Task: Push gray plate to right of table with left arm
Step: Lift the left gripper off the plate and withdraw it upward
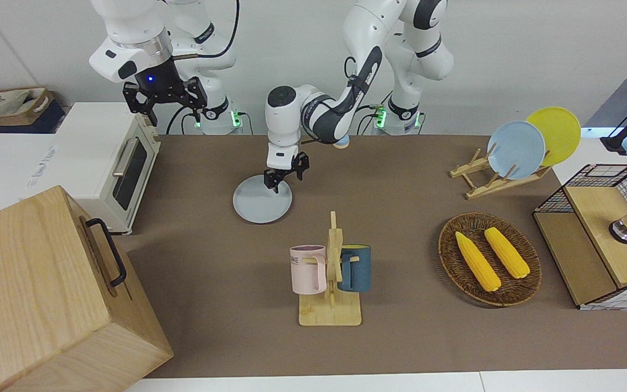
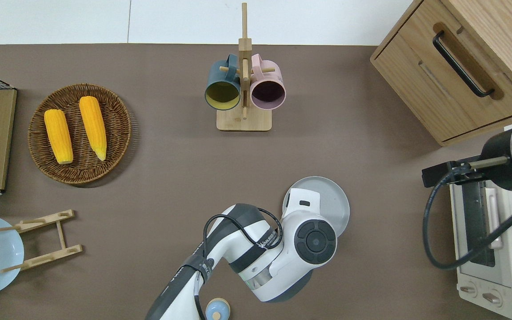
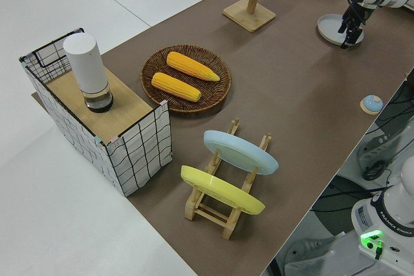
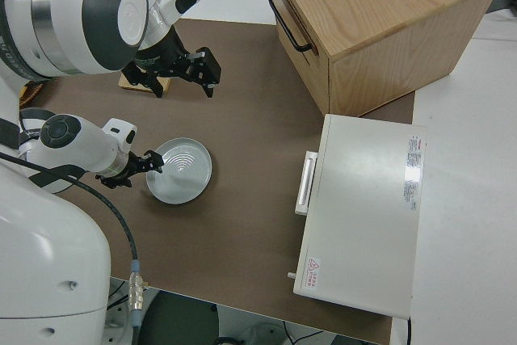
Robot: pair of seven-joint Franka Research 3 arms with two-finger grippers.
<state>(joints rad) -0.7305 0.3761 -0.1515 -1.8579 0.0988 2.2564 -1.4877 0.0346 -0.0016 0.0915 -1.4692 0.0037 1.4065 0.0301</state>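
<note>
The gray plate (image 1: 259, 202) lies flat on the brown table (image 1: 400, 337), nearer to the robots than the mug rack and toward the right arm's end. It also shows in the overhead view (image 2: 332, 202), the left side view (image 3: 333, 27) and the right side view (image 4: 181, 172). My left gripper (image 1: 286, 181) is open and points down at the plate's rim on the side toward the left arm's end, just above it. It holds nothing (image 4: 134, 171). In the overhead view the wrist hides the fingers. My right gripper (image 1: 165, 102) is open and its arm is parked.
A mug rack (image 1: 330, 272) with two mugs stands mid-table. A toaster oven (image 1: 112, 163) and a wooden cabinet (image 1: 47, 294) fill the right arm's end. A corn basket (image 1: 489, 258), a plate rack (image 1: 496, 177) and a wire crate (image 1: 602, 228) fill the left arm's end.
</note>
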